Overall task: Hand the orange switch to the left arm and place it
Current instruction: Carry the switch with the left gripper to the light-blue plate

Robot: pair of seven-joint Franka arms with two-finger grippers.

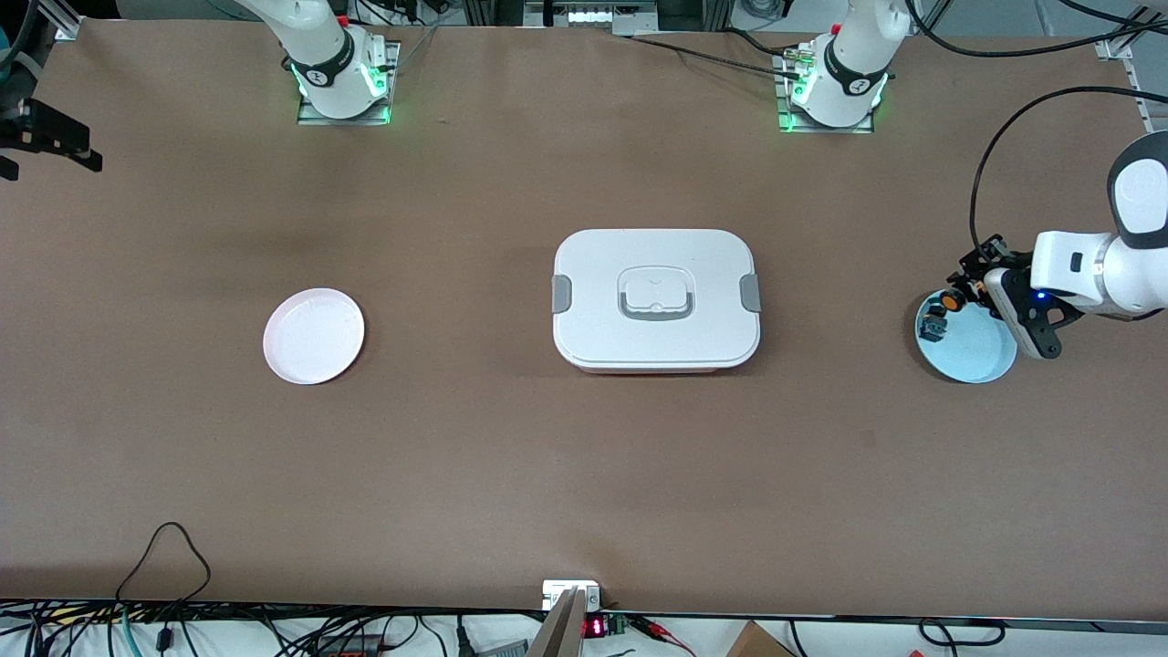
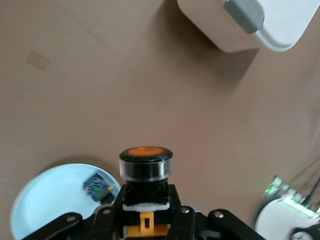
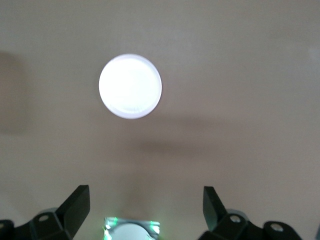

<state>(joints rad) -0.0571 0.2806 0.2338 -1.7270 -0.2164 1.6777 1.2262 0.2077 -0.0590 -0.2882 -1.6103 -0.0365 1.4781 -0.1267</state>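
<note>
The orange switch (image 1: 952, 298), a small black cylinder with a round orange cap, is held well above the light blue plate (image 1: 975, 354) at the left arm's end of the table. My left gripper (image 1: 969, 287) is shut on it. In the left wrist view the switch (image 2: 146, 162) stands cap-up between the black fingers (image 2: 182, 210). The white box (image 1: 655, 299) sits closed in the middle of the table. My right gripper (image 1: 41, 137) hangs open and empty over the table's edge at the right arm's end; in its wrist view its fingers (image 3: 75, 205) stand wide apart.
A small dark switch with green and blue parts (image 1: 933, 326) lies on the light blue plate (image 2: 45, 205). A pink plate (image 1: 313, 335) lies toward the right arm's end, also in the right wrist view (image 3: 130, 86). The box's corner (image 2: 280, 20) shows in the left wrist view.
</note>
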